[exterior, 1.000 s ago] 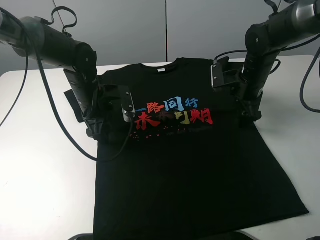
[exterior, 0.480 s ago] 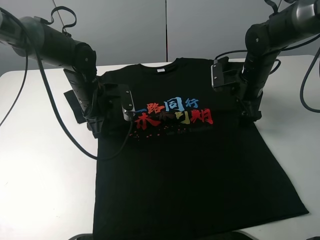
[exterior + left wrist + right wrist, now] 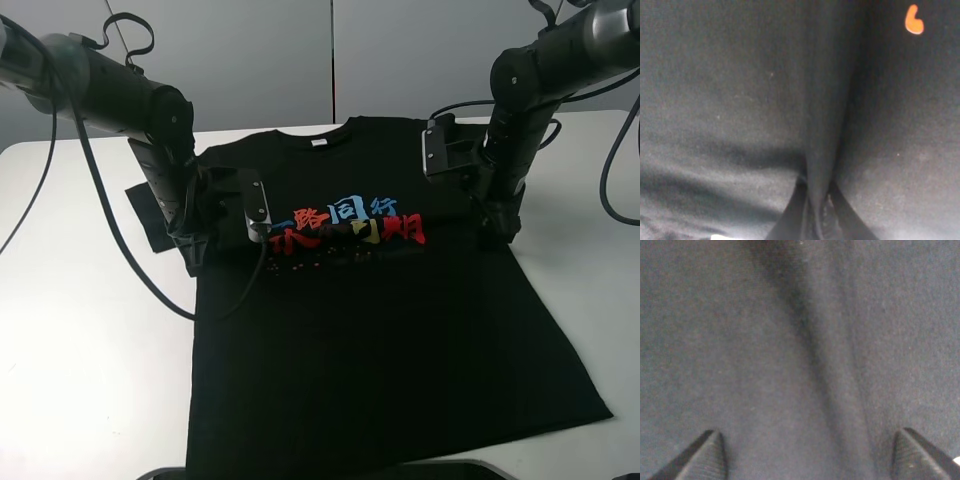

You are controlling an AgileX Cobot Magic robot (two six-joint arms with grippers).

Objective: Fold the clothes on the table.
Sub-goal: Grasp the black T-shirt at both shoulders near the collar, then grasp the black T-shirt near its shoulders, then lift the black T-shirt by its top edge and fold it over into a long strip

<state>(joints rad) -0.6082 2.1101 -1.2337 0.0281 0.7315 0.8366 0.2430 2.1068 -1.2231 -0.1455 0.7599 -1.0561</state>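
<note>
On the table (image 3: 80,330), a ridge of the T-shirt (image 3: 380,340) is pinched by the left gripper (image 3: 815,215) at nine o'clock; the right gripper (image 3: 810,455) is spread wide over fabric at three o'clock. Red "路" and blue "同行" lettering (image 3: 345,208) is legible.

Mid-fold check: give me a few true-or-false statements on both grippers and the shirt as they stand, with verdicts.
1. The left gripper is shut on a pinch of the shirt. True.
2. The right gripper is shut on cloth. False: its fingers stand wide apart, with a ridge of cloth running between them.
3. The shirt lies with its print facing up. True.
4. The shirt is folded in half. False: it lies spread out on the table, with no part folded over.
</note>
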